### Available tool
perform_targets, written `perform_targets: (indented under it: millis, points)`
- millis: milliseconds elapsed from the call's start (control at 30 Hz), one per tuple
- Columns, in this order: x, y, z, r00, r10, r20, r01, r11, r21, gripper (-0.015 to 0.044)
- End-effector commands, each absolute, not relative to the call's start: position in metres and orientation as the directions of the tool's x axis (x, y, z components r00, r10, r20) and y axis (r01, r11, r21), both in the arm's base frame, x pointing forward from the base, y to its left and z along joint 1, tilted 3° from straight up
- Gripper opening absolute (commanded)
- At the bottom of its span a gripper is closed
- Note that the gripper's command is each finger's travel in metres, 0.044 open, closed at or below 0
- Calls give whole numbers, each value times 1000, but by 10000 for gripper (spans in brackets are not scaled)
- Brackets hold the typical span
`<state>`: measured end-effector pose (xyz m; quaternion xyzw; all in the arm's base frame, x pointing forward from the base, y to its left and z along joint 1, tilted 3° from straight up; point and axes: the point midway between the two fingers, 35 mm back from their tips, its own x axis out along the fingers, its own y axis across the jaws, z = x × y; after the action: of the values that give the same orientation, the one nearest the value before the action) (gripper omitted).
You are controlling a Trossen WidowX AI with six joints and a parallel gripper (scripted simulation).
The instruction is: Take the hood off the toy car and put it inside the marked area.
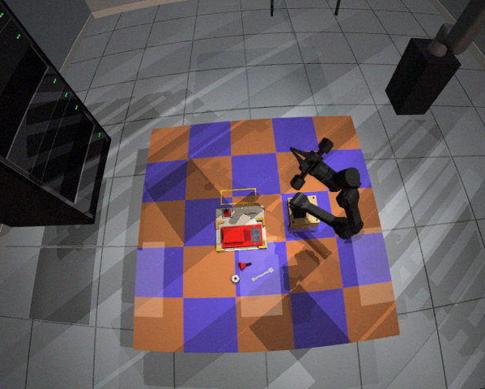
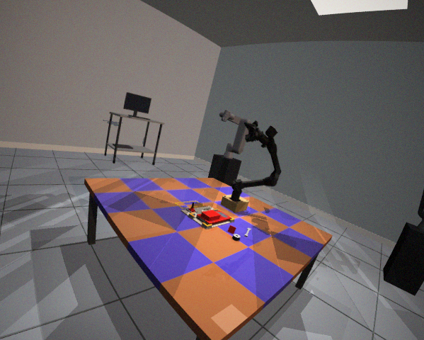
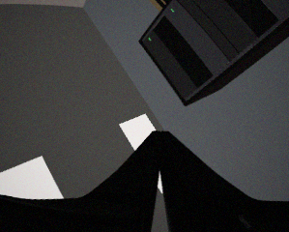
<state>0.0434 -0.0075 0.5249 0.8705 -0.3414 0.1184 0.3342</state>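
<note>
- The task is judged to be at its start: the red toy car (image 1: 233,235) (image 2: 210,214) is seen resting in a pale grey tray with yellow corners (image 1: 218,234) (image 2: 195,219), well below the pincer (image 1: 291,148) (image 2: 248,138) (image 3: 160,134) and off to one side of it.
- The hood is taken to be part of the car's red upper body and appears to be on the car; its exact outline cannot be told at this size.
- The pincer is shut, its two black tips brought together, and nothing is gripped or touched by it. It is held high over the chequered orange and purple bench (image 1: 209,267) (image 2: 182,292) and aimed upward, since bright ceiling panels (image 3: 28,179) are seen past its tips in the wrist view.
- The thin yellow rectangular outline (image 1: 238,190) (image 2: 178,203), also low and to that side of the pincer, is taken as the marked area; no hood is seen inside it.
- For the next move, the pincer should be turned downward, opened and brought over the car, so that the hood can be grasped by opposite edges and lifted without the car being dragged.
</note>
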Motion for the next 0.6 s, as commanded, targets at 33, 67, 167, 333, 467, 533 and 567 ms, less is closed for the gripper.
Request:
perform_targets:
  millis: [33,67,167,333,467,533,567]
  points:
    - [51,-14,523,755,-514,408,-654,-540,530,53]
    - [60,-23,520,773,-512,374,-627,-535,566,79]
    - [95,-49,507,836,-491,245,-505,-515,693,157]
    - [158,-76,474,908,-418,21,-229,-456,860,289]
    - [207,-83,440,931,-331,-153,20,-373,928,394]
    - [230,-81,420,929,-283,-239,147,-312,939,440]
    - [242,-79,410,924,-258,-282,209,-276,938,440]
